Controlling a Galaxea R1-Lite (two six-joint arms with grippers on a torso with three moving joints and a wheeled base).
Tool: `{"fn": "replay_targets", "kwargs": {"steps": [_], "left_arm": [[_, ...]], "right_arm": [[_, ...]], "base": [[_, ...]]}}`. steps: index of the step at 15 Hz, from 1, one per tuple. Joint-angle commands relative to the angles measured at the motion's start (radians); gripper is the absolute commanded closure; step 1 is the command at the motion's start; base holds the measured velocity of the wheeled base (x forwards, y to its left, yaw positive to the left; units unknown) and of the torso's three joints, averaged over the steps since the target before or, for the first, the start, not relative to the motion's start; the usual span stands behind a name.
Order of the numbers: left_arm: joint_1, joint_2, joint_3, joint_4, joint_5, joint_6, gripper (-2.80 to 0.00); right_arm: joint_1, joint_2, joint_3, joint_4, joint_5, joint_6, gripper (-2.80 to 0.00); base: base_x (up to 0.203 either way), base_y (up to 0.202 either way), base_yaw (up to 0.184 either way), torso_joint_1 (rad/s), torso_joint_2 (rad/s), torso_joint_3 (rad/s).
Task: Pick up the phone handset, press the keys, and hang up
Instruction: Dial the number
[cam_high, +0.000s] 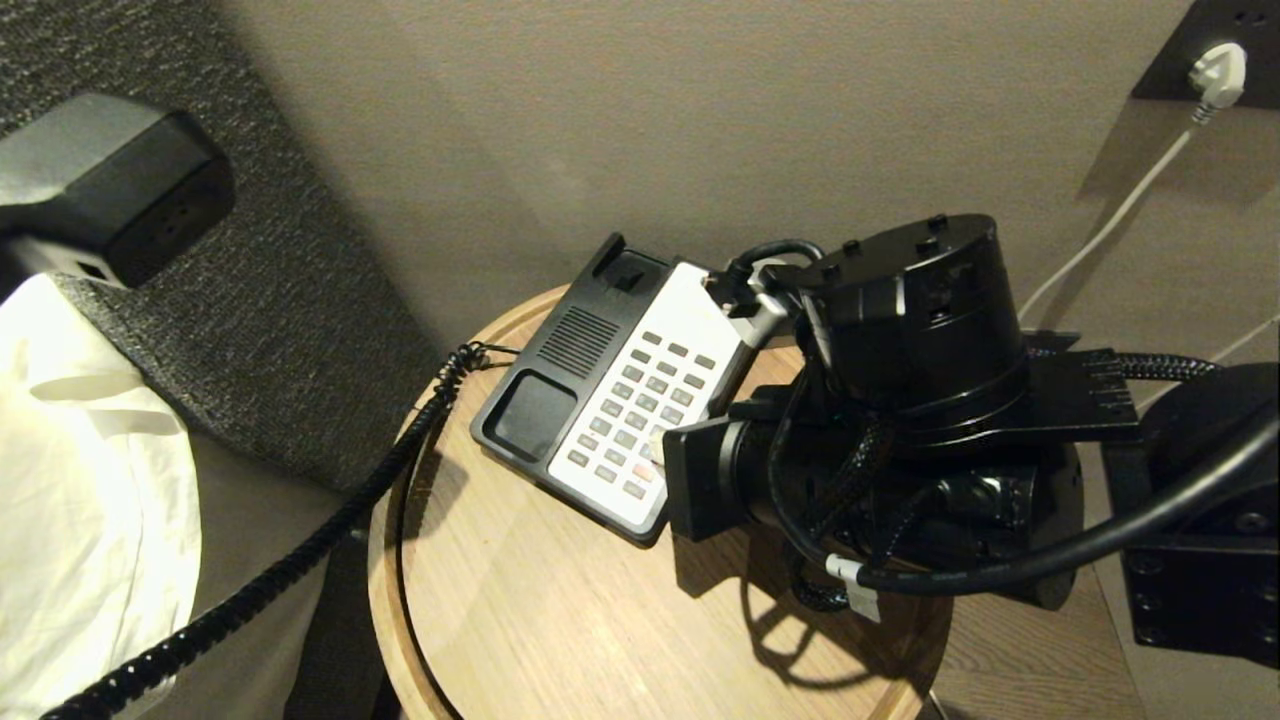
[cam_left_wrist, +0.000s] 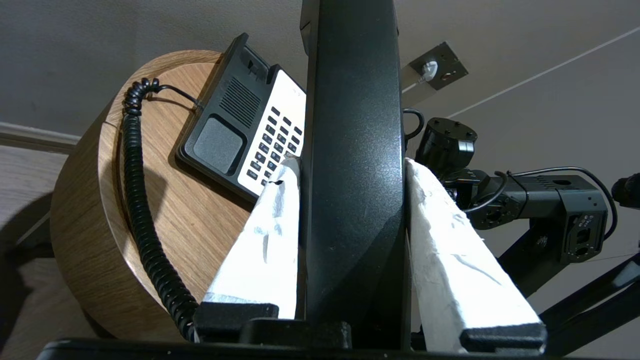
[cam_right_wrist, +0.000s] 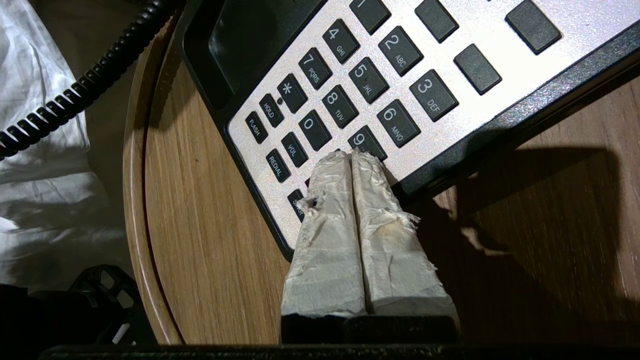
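Nearest the head camera, at its upper left, I see one blocky end of the phone handset (cam_high: 110, 185) raised clear of the desk (cam_high: 560, 620). The left hand (cam_left_wrist: 350, 165) is clamped on the handset shaft, with one wrapped finger pressed against each side. The coiled cord (cam_high: 300, 560) runs from the lower left up over the desk edge to the phone base (cam_high: 610, 395).

Farther in, the right arm reaches across the round wooden desk. The right hand (cam_right_wrist: 352, 157) has its two wrapped fingers pressed together into a single tip. That tip rests at the lower corner of the keypad (cam_right_wrist: 360, 85), beside the 9 key and over the key below it. I cannot tell whether a key is fully depressed.

I judge the step in hand to be key pressing: the pick-up is done and the hang-up is not yet done. The empty cradle (cam_high: 528, 412) on the base confirms this.

The next move calls for lifting the right hand off the keypad and clear of the base, then lowering the handset onto the cradle with both ends aligned. Cord slack needs watching so the base does not drag.

Behind the desk, a white plug (cam_high: 1218, 75) sits in a wall socket.
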Motion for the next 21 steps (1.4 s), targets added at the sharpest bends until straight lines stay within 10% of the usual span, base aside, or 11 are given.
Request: {"fn": "replay_targets", "kwargs": {"steps": [1, 21], "left_arm": [[0.000, -0.001, 0.000, -0.002, 0.000, -0.004, 0.00], [0.000, -0.001, 0.005, -0.002, 0.000, -0.004, 0.00]], "right_arm": [[0.000, 0.003, -0.003, 0.000, -0.002, 0.002, 0.00], [-0.081, -0.012, -0.049, -0.004, -0.007, 0.000, 0.00]], "base": [[0.000, 0.000, 0.000, 0.000, 0.00, 0.000], [0.000, 0.000, 0.000, 0.000, 0.00, 0.000]]}}
